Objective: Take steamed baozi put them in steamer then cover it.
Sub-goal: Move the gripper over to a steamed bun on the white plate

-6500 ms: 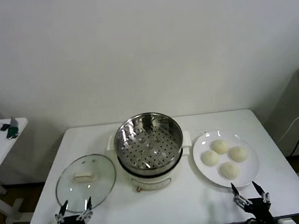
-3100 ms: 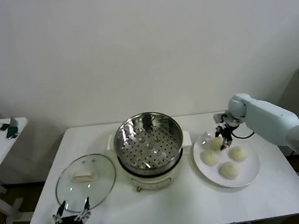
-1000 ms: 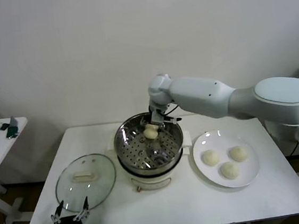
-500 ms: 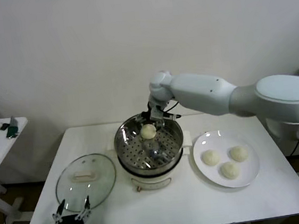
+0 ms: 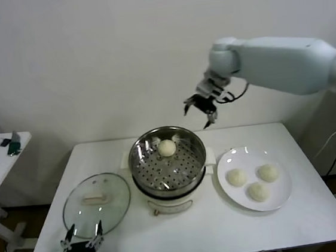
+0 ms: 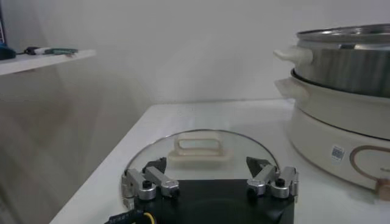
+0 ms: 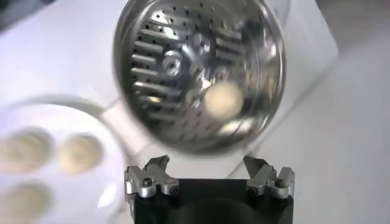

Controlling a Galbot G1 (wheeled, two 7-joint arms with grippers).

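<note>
Right pincer (image 5: 199,110) up in the air above the far right rim of the steamer (image 5: 167,160), fingers spread wide, nothing in them. Same story from the right wrist view: pincer (image 7: 209,177) splayed and empty, looking down into the steel basket (image 7: 201,73).

One baozi (image 5: 167,148) sitting on the perforated floor, toward the far side of the basket, just inside the wall. Shows as a pale blob (image 7: 222,99) from the wrist too, a bit smeared there, so hard to say whether touching the wall or not.

Three more buns still on the white plate (image 5: 284,192), right of the steamer on the worktop (image 5: 215,229): one on the left (image 5: 236,177), one on the right (image 5: 268,172), one nearest (image 5: 258,191), all bunched close together. Probably the same three blurry shapes (image 7: 78,153) at the edge of the right wrist view.

Glass cover (image 5: 96,199) lying flat on the worktop left of the steamer, cream handle up, close to the pot base but not on it. Steamer uncovered.

Left pincer (image 5: 82,240) parked low at the near left edge, just in front of the cover. Left wrist view: fingers apart (image 6: 209,182), gripping nothing, cover handle (image 6: 195,150) right ahead, pot base (image 6: 339,139) off to the side.
</note>
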